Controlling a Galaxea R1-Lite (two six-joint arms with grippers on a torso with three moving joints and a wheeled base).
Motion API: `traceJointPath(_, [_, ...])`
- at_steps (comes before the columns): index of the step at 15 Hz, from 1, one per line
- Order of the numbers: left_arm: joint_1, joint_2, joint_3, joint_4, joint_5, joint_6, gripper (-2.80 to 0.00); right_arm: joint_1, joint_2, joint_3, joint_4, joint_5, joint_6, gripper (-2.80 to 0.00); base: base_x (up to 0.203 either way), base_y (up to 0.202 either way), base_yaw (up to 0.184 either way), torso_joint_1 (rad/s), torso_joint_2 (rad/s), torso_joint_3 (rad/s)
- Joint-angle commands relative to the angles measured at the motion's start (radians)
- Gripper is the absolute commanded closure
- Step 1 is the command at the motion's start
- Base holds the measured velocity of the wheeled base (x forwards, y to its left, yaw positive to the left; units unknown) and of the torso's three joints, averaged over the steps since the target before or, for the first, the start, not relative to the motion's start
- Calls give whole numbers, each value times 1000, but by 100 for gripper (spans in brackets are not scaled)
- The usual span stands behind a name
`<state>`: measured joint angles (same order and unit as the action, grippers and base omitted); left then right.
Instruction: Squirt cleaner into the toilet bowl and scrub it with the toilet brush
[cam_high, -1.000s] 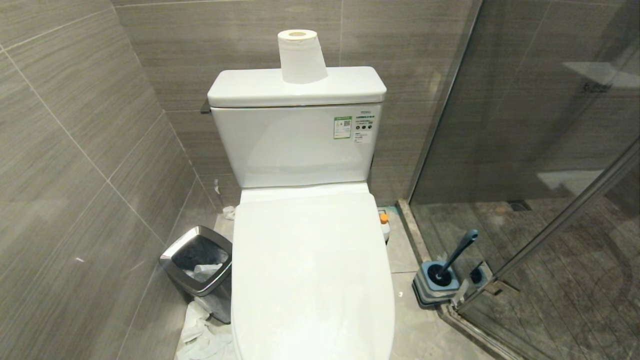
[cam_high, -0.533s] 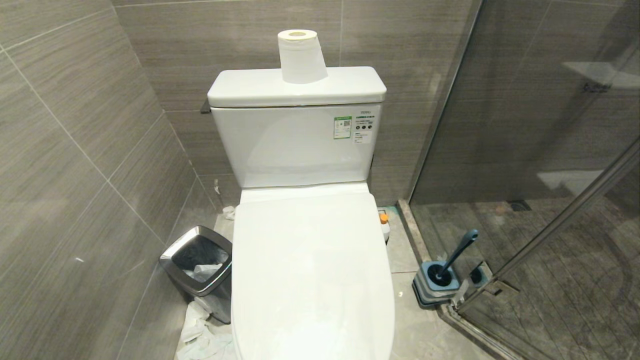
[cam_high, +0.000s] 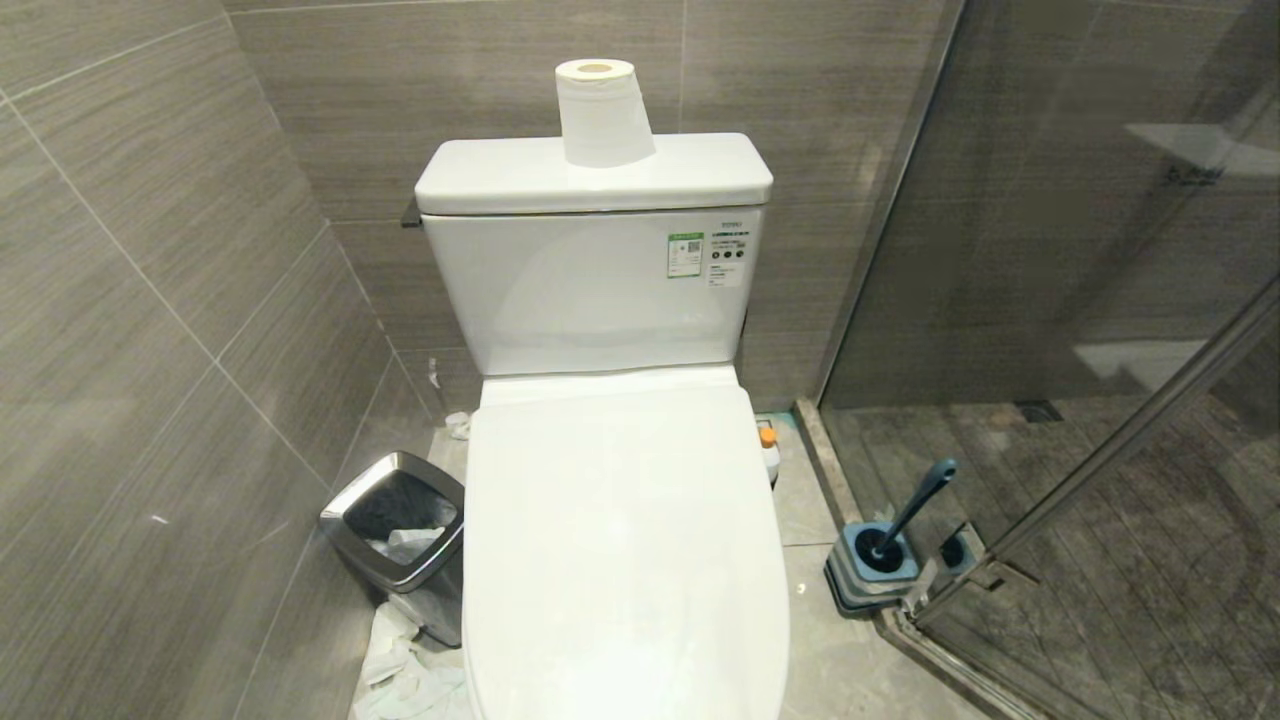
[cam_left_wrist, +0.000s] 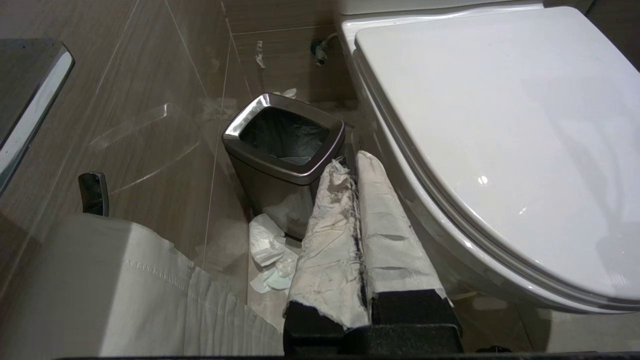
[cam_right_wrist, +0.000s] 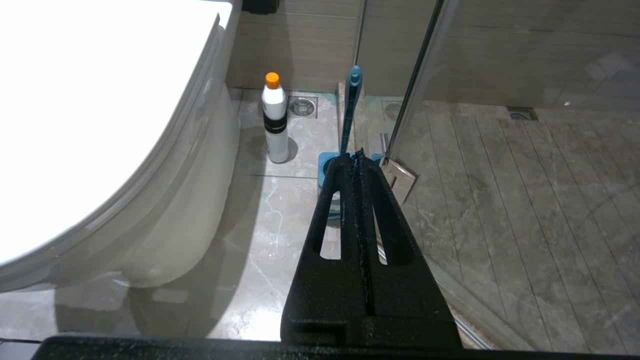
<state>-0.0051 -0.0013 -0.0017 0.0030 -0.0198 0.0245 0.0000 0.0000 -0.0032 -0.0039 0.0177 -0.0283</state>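
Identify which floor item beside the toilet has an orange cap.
The cleaner, a small white bottle standing upright on the floor next to the toilet bowl. The toilet brush beside it is teal-blue and sits in its holder.

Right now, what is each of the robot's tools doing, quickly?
Left tool: closed, holding nothing.
Right tool: closed, holding nothing.
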Motion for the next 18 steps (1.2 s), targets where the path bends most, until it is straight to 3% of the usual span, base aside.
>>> traceJointPath(1, [1, 1, 0, 0, 0, 0, 0, 0, 2, 0, -1, 1, -1, 0, 0, 0, 0, 0, 0, 0])
traceJointPath(18, [1, 1, 0, 0, 14, -5, 0, 0, 2, 0, -1, 1, -1, 0, 0, 0, 0, 0, 0, 0])
